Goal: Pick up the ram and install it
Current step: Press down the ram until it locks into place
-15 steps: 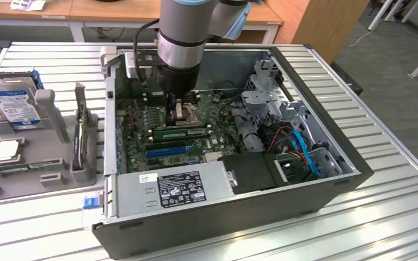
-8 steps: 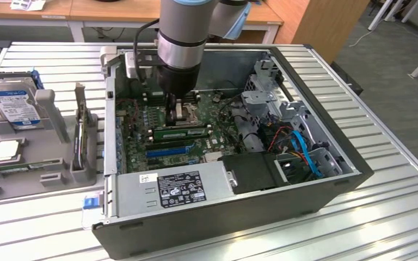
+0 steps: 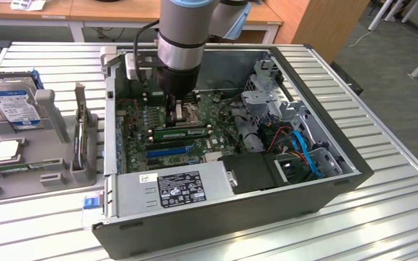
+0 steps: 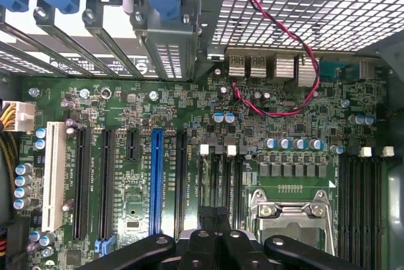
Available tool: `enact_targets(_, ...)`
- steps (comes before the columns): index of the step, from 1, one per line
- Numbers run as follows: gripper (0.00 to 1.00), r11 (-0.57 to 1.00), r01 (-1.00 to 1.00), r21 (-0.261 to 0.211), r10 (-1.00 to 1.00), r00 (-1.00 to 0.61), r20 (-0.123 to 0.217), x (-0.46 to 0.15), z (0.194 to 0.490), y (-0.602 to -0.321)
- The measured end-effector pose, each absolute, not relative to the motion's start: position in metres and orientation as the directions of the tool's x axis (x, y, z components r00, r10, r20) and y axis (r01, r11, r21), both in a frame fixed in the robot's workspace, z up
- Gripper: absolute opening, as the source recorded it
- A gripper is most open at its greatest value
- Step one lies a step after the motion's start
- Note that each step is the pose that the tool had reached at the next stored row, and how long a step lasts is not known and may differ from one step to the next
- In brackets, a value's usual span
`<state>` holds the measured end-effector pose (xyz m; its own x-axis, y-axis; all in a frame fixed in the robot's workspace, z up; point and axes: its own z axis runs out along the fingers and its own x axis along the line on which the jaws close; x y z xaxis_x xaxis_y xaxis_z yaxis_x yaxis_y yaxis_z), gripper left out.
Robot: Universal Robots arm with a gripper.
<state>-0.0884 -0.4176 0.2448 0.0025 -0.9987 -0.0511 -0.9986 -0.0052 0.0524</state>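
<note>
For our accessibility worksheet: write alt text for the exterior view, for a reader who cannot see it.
A grey robot arm's black gripper, shut, reaches into an open black computer case on a slatted metal table, beside a long green RAM stick standing in a slot of the green motherboard. A grey parts tray sits at the exterior view's left.

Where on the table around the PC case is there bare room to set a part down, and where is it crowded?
Bare slatted table lies on the exterior view's right of the computer case, and in front of it toward the near edge. On the exterior view's left, the grey parts holder with the hard drive takes the room. Inside the case, the gripper hangs over the crowded motherboard.
</note>
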Motion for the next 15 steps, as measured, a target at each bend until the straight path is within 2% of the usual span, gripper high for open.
enact_targets(15, 0.1, -0.005, -0.999, 0.052, -0.999, 0.002, -0.052, -0.0884, 0.242, -0.4176)
